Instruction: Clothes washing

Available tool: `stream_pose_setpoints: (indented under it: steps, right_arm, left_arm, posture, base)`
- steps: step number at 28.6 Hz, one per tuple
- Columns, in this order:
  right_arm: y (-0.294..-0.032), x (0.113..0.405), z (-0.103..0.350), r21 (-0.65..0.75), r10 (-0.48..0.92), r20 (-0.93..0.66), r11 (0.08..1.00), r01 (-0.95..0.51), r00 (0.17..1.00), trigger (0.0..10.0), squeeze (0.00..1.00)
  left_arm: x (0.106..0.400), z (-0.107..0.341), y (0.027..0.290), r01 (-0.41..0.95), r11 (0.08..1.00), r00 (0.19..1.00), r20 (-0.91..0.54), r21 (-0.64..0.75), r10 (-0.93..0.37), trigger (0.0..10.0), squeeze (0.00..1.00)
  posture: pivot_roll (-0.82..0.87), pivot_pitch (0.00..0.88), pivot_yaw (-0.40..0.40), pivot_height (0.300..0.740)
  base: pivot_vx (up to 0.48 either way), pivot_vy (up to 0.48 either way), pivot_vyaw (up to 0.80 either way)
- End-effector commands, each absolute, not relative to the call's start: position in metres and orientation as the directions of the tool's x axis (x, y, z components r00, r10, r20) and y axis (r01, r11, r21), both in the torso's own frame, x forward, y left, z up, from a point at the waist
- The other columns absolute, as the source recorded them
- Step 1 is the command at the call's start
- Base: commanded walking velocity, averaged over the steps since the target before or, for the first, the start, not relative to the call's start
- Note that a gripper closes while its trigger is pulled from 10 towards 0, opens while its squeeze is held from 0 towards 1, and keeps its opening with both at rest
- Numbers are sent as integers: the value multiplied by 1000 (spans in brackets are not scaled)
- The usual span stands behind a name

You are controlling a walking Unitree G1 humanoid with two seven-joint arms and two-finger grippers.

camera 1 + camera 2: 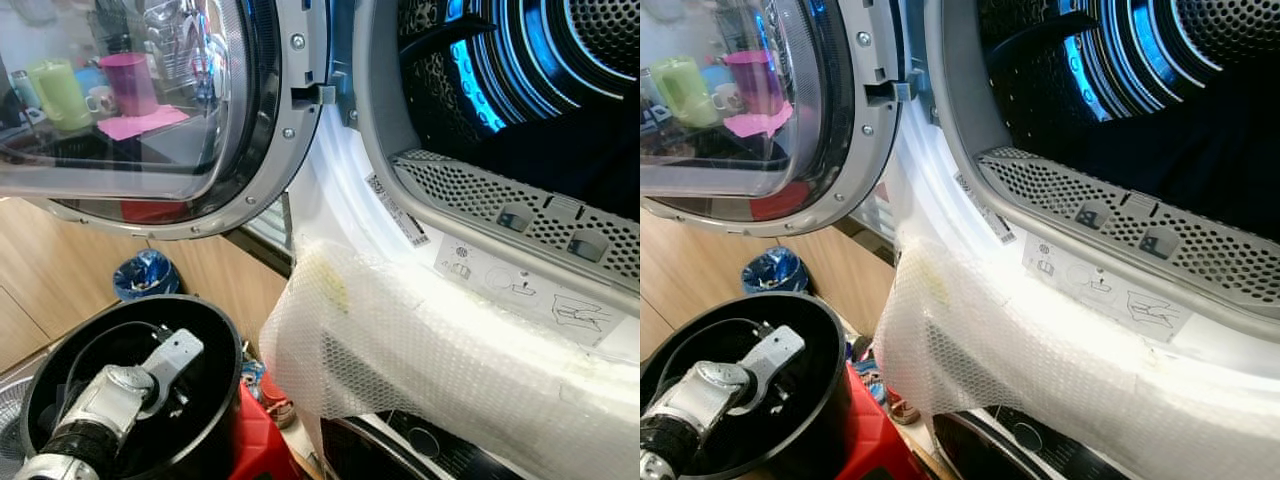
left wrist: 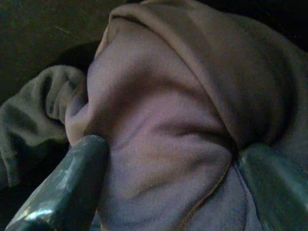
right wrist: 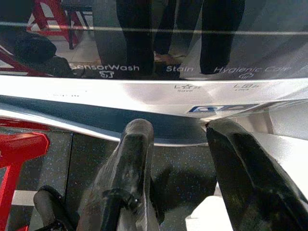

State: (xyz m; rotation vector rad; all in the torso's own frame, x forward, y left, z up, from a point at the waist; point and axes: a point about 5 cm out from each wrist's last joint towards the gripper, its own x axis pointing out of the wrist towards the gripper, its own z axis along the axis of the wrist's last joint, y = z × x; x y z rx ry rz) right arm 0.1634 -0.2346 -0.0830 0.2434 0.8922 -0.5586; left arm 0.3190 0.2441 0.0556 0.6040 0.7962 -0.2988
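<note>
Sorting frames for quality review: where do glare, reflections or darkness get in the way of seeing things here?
Left eye view: the round glass washer door lets through a view of cups and a pink cloth; the drum's interior is dark beside blue light streaks. Left wrist view: dim, the purplish cloth muted. Right wrist view: the glossy dark washer panel reflects legs and a red stool.

Door (image 1: 150,110) hangs open left of drum (image 1: 520,90). Bucket (image 1: 215,345) sits below door, left arm (image 1: 110,400) inside. Wrap (image 1: 400,350) lies over machine's front ledge, below drum.
</note>
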Motion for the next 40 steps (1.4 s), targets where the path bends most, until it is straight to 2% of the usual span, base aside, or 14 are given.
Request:
stream_pose_setpoints:
  steps: [1,7,11,17,18,40]
  right_arm:
    - [-235,162,-84,-30,-354,-796,833,552,491,10000,0]
    - [-238,163,-82,-33,-365,-790,827,561,493,10000,0]
    - [-240,159,-83,-49,-374,-792,827,560,483,10000,0]
    - [-243,157,-83,-54,-385,-790,819,571,477,10000,0]
    - [-245,156,-83,-58,-389,-790,818,573,475,10000,0]
    - [-244,153,-84,-62,-387,-792,820,570,471,10000,0]
  left_arm:
    - [317,50,246,454,790,665,-747,411,6,10000,0]
    - [317,39,240,353,862,679,-733,364,31,10000,0]
    - [313,30,238,224,945,675,-737,240,27,10000,0]
    - [310,25,241,153,965,673,-738,214,57,10000,0]
    - [309,24,241,146,965,672,-738,216,64,0,0]
    - [308,17,230,197,959,663,-748,204,23,0,0]
  posture:
    - [169,28,-8,740]
    - [157,46,-23,740]
    - [148,50,-34,740]
    - [135,54,-42,740]
    - [130,55,-43,740]
    - [118,55,-50,740]
  base:
    - [0,0,0]
    - [0,0,0]
    - [0,0,0]
    - [0,0,0]
    - [0,0,0]
    - [0,0,0]
